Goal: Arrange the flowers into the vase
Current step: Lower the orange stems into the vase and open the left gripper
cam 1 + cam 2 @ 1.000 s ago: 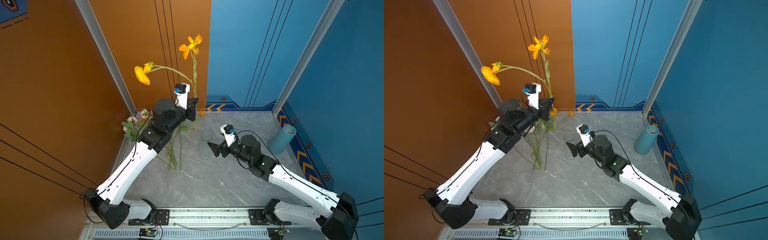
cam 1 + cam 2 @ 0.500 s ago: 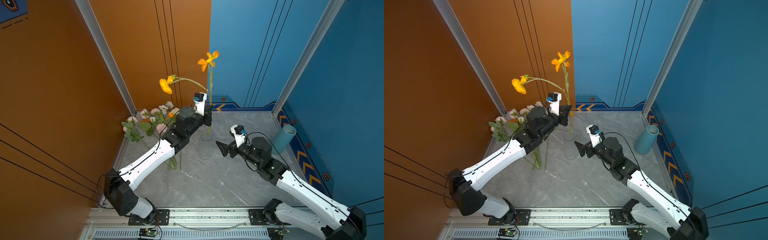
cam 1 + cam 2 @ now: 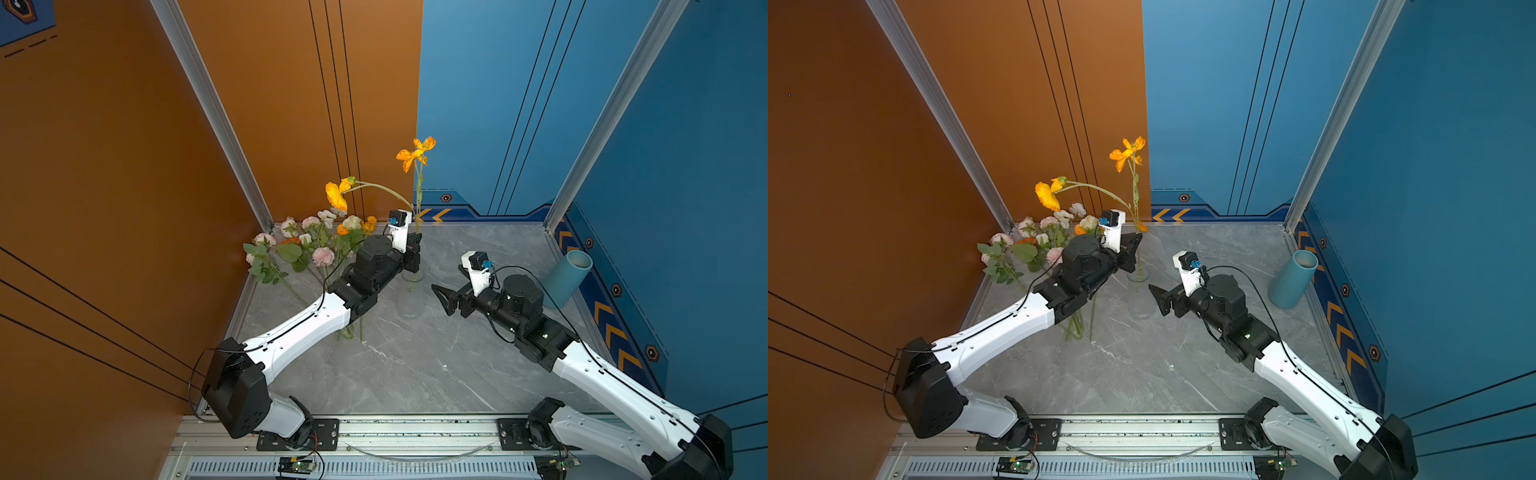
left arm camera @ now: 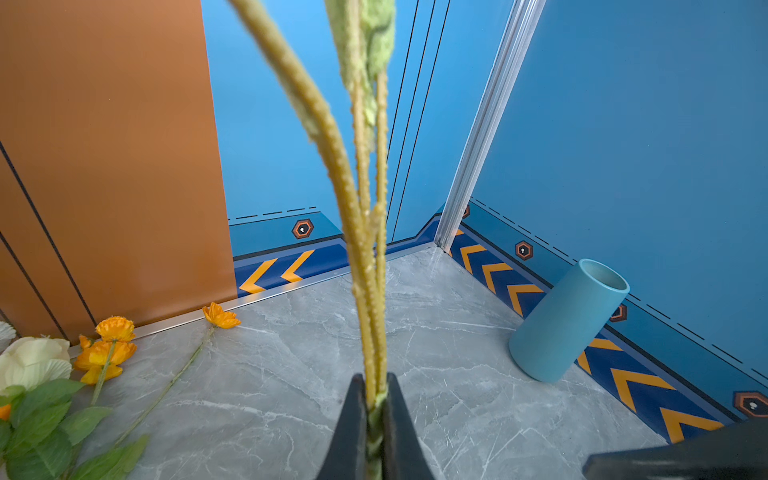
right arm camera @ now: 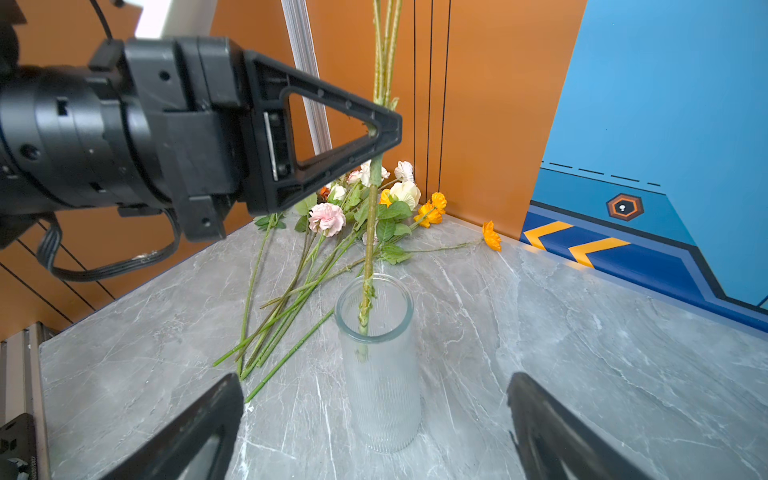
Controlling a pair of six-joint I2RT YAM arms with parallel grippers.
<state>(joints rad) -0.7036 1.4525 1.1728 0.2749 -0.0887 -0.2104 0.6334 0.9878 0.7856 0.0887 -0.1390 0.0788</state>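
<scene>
Pinched tight in the left end effector (image 5: 384, 129): one branching stem (image 5: 370, 224), held upright, with two orange blooms (image 3: 415, 153) at the top. Lower end of that stem past the rim and inside the glass vase (image 5: 378, 374); how deep, hard to tell through the ribbed glass. Vase upright near the middle of the bench (image 3: 415, 365). Just beside it, spread wide and holding nothing, the right end effector (image 3: 440, 298), pointed at the vase and not touching it. Remaining flowers (image 3: 309, 245) flat on the bench in the back left corner, pink, cream and orange heads toward the walls, cut ends toward the middle. One loose flower (image 4: 220, 316), orange, a little apart from the bunch. Blue tube (image 3: 567, 278) standing upright near the wall on the right, well apart from the vase.
</scene>
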